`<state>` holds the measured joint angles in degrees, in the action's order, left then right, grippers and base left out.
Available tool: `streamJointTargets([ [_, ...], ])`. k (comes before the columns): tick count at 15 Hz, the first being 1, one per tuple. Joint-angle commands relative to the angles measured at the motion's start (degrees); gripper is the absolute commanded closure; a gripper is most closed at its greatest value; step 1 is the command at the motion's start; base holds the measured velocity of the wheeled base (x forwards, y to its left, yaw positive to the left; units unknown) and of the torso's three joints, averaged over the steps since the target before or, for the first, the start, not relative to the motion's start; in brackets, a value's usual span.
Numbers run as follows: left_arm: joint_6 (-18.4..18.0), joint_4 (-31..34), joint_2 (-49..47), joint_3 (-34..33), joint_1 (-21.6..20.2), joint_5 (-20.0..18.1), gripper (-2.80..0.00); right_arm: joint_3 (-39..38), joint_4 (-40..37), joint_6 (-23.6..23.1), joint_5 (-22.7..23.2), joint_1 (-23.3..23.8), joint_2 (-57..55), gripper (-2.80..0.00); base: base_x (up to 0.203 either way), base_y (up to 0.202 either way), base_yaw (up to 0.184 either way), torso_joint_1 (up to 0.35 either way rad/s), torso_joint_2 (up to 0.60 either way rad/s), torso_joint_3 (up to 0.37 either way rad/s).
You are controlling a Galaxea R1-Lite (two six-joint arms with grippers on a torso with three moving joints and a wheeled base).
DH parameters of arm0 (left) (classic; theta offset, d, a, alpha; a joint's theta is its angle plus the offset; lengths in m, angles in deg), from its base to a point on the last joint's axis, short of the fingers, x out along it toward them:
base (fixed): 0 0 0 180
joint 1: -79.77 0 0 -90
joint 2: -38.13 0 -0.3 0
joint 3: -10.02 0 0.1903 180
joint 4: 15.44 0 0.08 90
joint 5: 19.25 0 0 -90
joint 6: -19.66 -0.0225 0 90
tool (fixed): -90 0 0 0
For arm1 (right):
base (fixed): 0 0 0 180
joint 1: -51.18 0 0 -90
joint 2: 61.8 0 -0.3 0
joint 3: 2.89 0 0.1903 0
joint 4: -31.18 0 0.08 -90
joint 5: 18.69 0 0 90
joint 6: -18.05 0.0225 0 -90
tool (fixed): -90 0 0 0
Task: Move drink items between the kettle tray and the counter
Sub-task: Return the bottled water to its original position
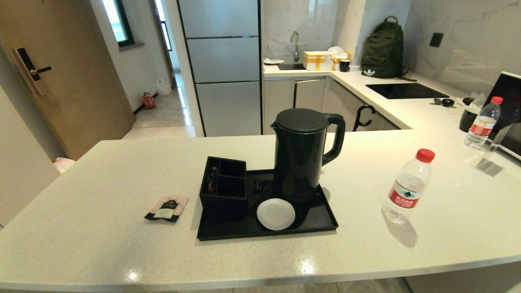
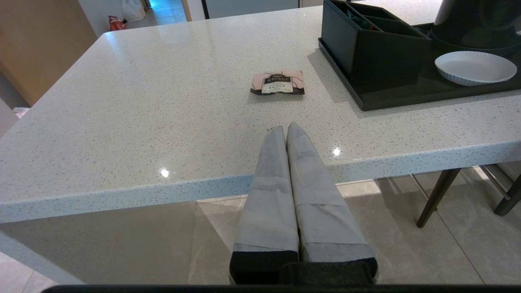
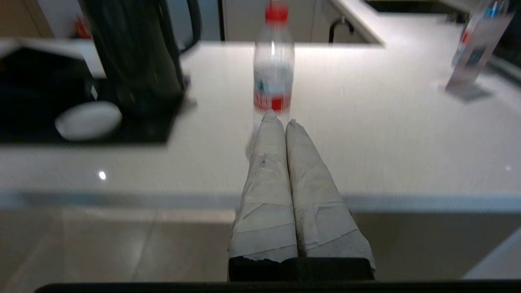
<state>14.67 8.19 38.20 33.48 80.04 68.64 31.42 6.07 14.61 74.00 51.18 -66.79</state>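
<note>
The pale pink tea sachet (image 1: 167, 208) (image 2: 277, 82) lies flat on the counter (image 1: 101, 171) left of the kettle tray (image 1: 317, 221). The clear water bottle with red cap (image 1: 407, 186) (image 3: 273, 65) stands upright on the counter right of the tray. My left gripper (image 2: 286, 128) is shut and empty, held near the counter's front edge, short of the sachet. My right gripper (image 3: 280, 118) is shut and empty, pointing at the bottle from the front edge. Neither gripper shows in the head view.
On the tray stand a tall black kettle (image 1: 303, 152), a black compartmented box (image 1: 224, 183) and a white saucer (image 1: 276, 214). A second bottle (image 1: 483, 122), a dark cup and a clear stand sit at the far right. A backpack (image 1: 383, 49) is at the back.
</note>
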Motion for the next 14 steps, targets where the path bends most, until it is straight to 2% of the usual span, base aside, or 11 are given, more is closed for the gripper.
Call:
streamJointTargets([
  [1, -0.02, 0.01, -0.07, -0.01, 0.00, 0.00, 0.00, 17.68, -7.80, 1.97, 0.71, 0.10, -14.97, 0.00, 0.000, 0.000, 0.000, 0.000, 0.00, 0.000],
  [3, -0.02, 0.01, -0.07, -0.01, 0.00, 0.00, 0.00, 27.28, -16.86, 4.16, 1.48, 0.09, -30.55, 0.00, 0.000, 0.000, 0.000, 0.000, 0.00, 0.000],
  [4, -0.02, 0.01, -0.07, -0.01, 0.00, 0.00, 0.00, 28.41, -19.63, 5.29, 1.74, 0.05, -36.77, 0.00, 0.000, 0.000, 0.000, 0.000, 0.00, 0.000],
  [6, -0.02, 0.01, -0.07, -0.01, 0.00, 0.00, 0.00, 27.76, -18.25, 8.76, 1.13, 0.00, -52.19, 0.00, 0.000, 0.000, 0.000, 0.000, 0.00, 0.000],
  [8, -0.02, 0.01, -0.07, -0.01, 0.00, 0.00, 0.00, 25.01, -11.46, 11.59, -3.02, -0.27, -64.80, 0.00, 0.000, 0.000, 0.000, 0.000, 0.00, 0.000],
  [10, -0.02, 0.01, -0.07, -0.01, 0.00, 0.00, 0.00, 19.37, 5.90, 13.67, -7.64, -1.49, -72.14, 0.00, 0.000, 0.000, 0.000, 0.000, 0.00, 0.000],
  [12, -0.02, 0.01, -0.07, -0.01, 0.00, 0.00, 0.00, 15.71, 16.94, 14.68, -9.88, -2.42, -77.33, 0.00, 0.000, 0.000, 0.000, 0.000, 0.00, 0.000],
  [13, -0.02, 0.01, -0.07, -0.01, 0.00, 0.00, 0.00, 14.63, 19.13, 14.94, -10.43, -2.65, -79.45, -2.80, 0.000, 0.000, 0.000, 0.000, 0.00, 0.000],
  [14, -0.02, 0.01, -0.07, -0.01, 0.00, 0.00, 0.00, 13.68, 20.35, 15.28, -10.84, -2.80, -80.34, -2.80, 0.000, 0.000, 0.000, 0.000, 0.00, 0.000],
])
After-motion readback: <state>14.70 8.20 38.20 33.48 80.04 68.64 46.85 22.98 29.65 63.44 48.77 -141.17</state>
